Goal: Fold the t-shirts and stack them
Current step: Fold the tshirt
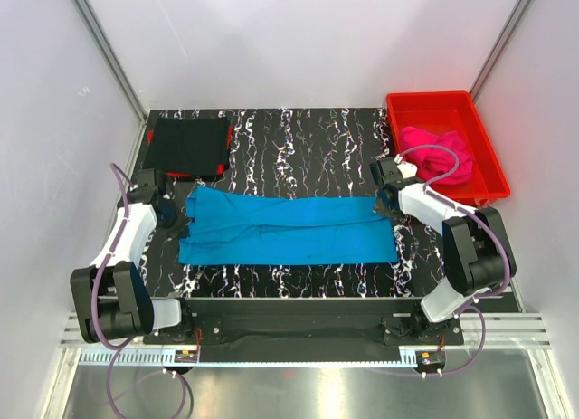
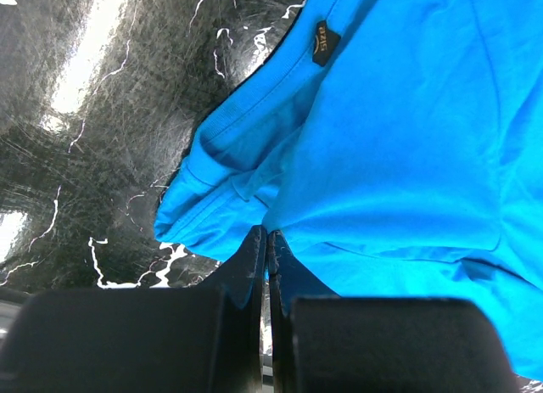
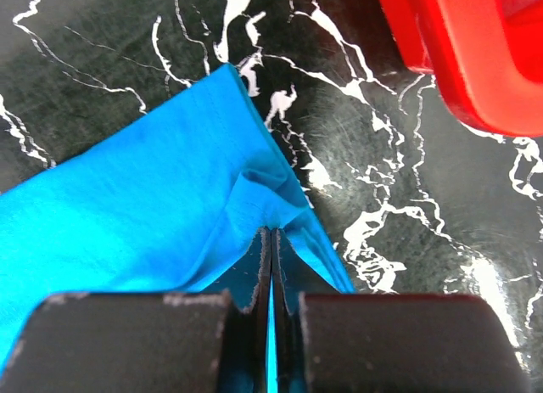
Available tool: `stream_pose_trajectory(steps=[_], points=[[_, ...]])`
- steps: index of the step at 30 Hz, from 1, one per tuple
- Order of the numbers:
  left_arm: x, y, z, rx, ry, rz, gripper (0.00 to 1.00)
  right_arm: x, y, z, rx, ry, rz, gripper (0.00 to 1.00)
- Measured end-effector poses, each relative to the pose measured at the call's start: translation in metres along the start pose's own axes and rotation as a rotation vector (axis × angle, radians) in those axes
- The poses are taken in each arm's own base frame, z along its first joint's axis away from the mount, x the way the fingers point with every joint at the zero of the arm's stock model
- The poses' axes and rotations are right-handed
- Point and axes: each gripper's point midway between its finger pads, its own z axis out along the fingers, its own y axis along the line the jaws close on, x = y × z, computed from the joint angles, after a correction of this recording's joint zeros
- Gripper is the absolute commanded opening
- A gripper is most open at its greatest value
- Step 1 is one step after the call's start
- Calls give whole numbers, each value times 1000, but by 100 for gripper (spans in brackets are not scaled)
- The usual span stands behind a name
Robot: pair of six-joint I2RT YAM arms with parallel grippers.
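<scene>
The turquoise-blue t-shirt [image 1: 285,227] lies folded lengthwise into a long band across the middle of the table. My left gripper [image 1: 177,222] is shut on its left end near the collar [image 2: 254,147]. My right gripper [image 1: 387,207] is shut on its right end, pinching a bunch of the hem [image 3: 254,198]. The blue cloth shows between the closed fingertips in both wrist views. The black t-shirt [image 1: 188,146] lies folded to a flat square at the back left. The hot pink t-shirt [image 1: 441,152] sits crumpled in the red bin [image 1: 484,152] at the back right.
The table [image 1: 308,134] is black with white marbling. The red bin's corner [image 3: 458,45] is close to my right gripper. White walls enclose the left, back and right sides.
</scene>
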Motion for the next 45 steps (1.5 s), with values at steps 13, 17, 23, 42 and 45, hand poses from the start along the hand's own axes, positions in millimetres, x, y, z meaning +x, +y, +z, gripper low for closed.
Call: stream_pose_trajectory(steps=[13, 17, 23, 42, 45], points=[[1, 8, 4, -43, 6, 1, 18, 2, -9, -20, 10, 14, 49, 24], [2, 10, 3, -58, 12, -3, 32, -4, -9, -34, -17, -5, 72, 24], [-14, 4, -12, -43, -49, 2, 48, -12, 7, -32, -84, -27, 87, 22], [-92, -95, 22, 219, -43, 195, 53, 5, 18, -14, -134, 14, 88, 24], [-96, -95, 35, 197, -27, 215, 53, -7, 34, -10, -168, 9, 74, 23]])
